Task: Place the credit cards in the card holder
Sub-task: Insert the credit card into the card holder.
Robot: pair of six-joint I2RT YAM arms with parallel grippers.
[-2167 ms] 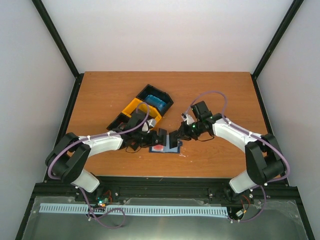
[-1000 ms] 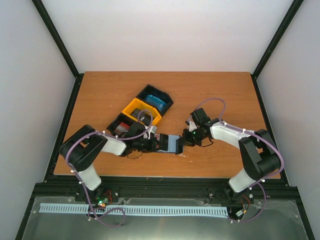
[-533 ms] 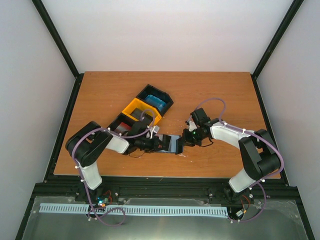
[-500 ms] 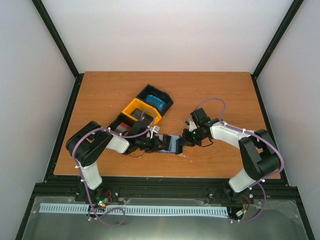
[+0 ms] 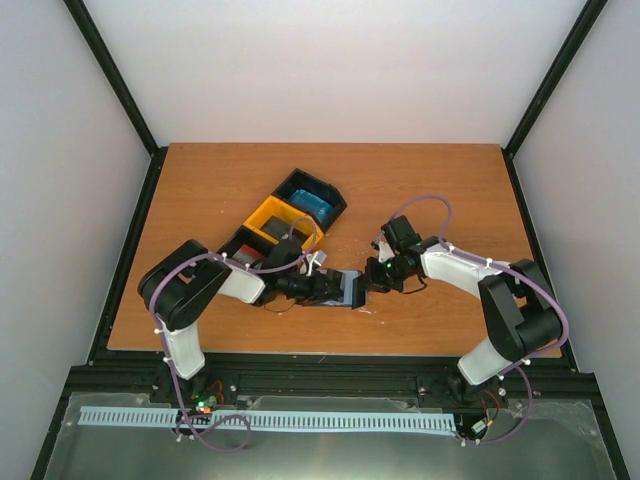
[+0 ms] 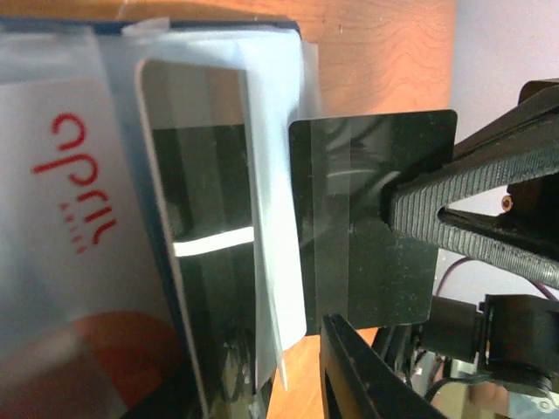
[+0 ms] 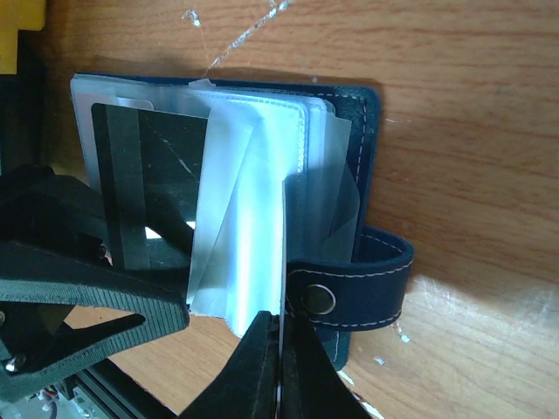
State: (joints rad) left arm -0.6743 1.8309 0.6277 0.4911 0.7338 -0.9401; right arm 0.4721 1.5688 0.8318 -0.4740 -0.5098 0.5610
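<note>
As right hand (image 7: 279, 339) pinches dark card, another card (image 6: 367, 153) under slightly parted left hand (image 6: 358, 264).

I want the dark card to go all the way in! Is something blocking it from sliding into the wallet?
Nothing visible blocks it. The dark card seems partway under a clear sleeve of the card holder. The right gripper pinches another dark card.

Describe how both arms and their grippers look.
The left arm and right arm have white links between black joints. Purple cables loop alongside them, held by white ties. The left gripper and right gripper are black, with ribbed, tapering fingers.
</note>
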